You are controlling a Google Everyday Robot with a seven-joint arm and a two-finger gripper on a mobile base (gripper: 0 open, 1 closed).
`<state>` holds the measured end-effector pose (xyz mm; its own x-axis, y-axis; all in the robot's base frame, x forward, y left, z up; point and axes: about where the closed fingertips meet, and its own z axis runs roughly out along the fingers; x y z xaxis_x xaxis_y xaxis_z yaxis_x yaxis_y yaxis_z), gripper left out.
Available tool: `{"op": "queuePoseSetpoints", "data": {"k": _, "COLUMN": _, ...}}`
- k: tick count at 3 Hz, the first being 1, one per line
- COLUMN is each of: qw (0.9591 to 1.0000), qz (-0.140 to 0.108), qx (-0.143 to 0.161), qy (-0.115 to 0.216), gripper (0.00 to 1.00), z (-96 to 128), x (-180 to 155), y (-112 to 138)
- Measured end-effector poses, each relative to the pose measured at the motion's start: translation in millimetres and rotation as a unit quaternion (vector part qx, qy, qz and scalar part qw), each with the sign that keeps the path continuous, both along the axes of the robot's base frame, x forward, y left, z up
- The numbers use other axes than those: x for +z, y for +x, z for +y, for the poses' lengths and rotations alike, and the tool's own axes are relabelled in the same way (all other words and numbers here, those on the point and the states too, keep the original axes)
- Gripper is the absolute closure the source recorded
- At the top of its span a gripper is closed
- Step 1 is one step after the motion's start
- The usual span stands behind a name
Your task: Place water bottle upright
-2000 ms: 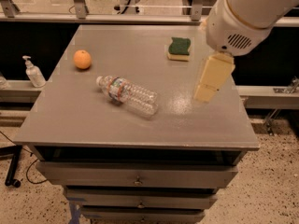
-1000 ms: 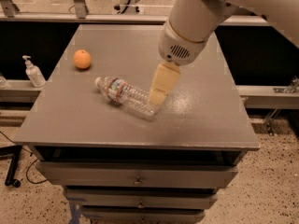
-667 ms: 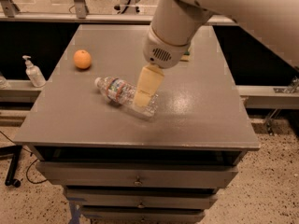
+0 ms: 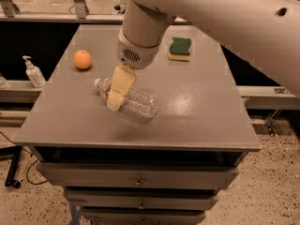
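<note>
The water bottle, clear ribbed plastic with a white cap, lies on its side on the grey table, cap pointing to the back left. My gripper hangs from the large white arm and is right over the bottle's neck end, hiding its label. The cream-coloured fingers overlap the bottle.
An orange sits at the table's left, behind the bottle. A green and yellow sponge lies at the back right. A small white pump-dispenser bottle stands on a lower ledge left of the table. Drawers are below the front edge.
My gripper has moved left and down from the table's right side to over the bottle's neck. The bottle, orange and sponge have not moved.
</note>
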<state>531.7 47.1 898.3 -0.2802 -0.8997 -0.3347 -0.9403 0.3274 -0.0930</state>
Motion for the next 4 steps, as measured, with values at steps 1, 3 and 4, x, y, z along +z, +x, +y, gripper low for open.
{"op": "queuePoseSetpoints", "data": {"k": 1, "qw": 0.9999, "qz": -0.007, "qx": -0.012, "qy": -0.005, "gripper": 0.0, "z": 26.2, "x": -10.4, "y": 2.4}}
{"op": "queuePoseSetpoints", "data": {"k": 3, "qw": 0.9985, "qz": -0.021, "qx": -0.037, "qy": -0.035, "gripper": 0.0, "z": 52.4, "x": -37.5, "y": 24.1}}
{"op": "queuePoseSetpoints", "data": {"k": 4, "qw": 0.997, "qz": -0.02, "qx": -0.05, "qy": -0.056, "gripper": 0.0, "z": 50.9, "x": -51.7, "y": 35.2}}
